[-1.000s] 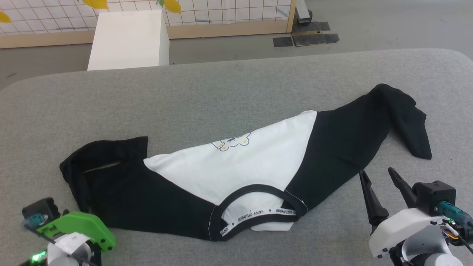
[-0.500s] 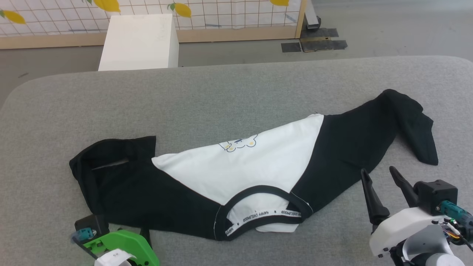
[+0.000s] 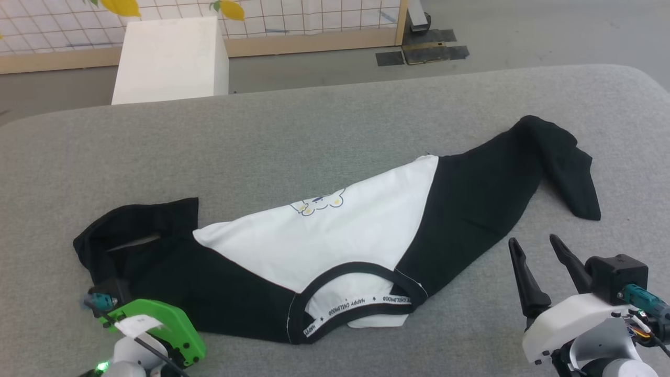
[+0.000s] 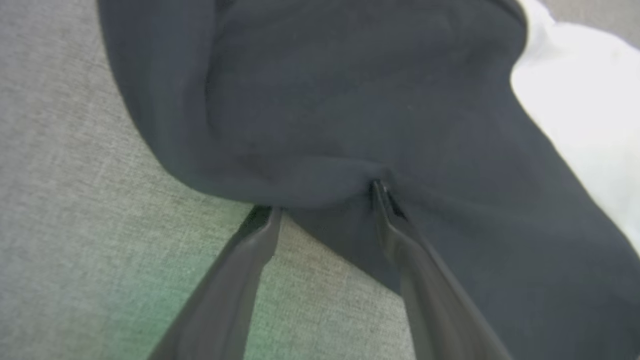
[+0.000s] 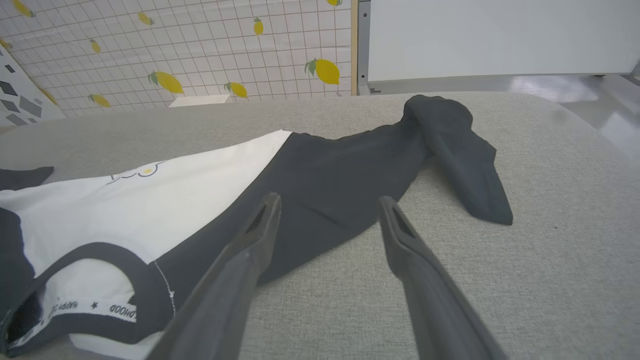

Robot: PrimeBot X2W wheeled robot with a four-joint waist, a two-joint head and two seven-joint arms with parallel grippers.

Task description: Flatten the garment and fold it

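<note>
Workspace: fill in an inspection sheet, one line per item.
surface: grey woven-fabric tabletop, rounded corners
job's things: long-sleeved shirt with white body and black sleeves, lying rumpled and unfolded, neck towards the robot
clutter: nothing seen
grippers: left gripper open, fingers straddling a fold of black sleeve; right gripper open, empty, near the other sleeve
cables: thin black cable at left wrist; coloured wires at right wrist
surroundings: white box, lemon-print grid panel, grey floor

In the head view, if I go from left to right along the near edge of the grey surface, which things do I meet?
left gripper → lettered neck band → right gripper
</note>
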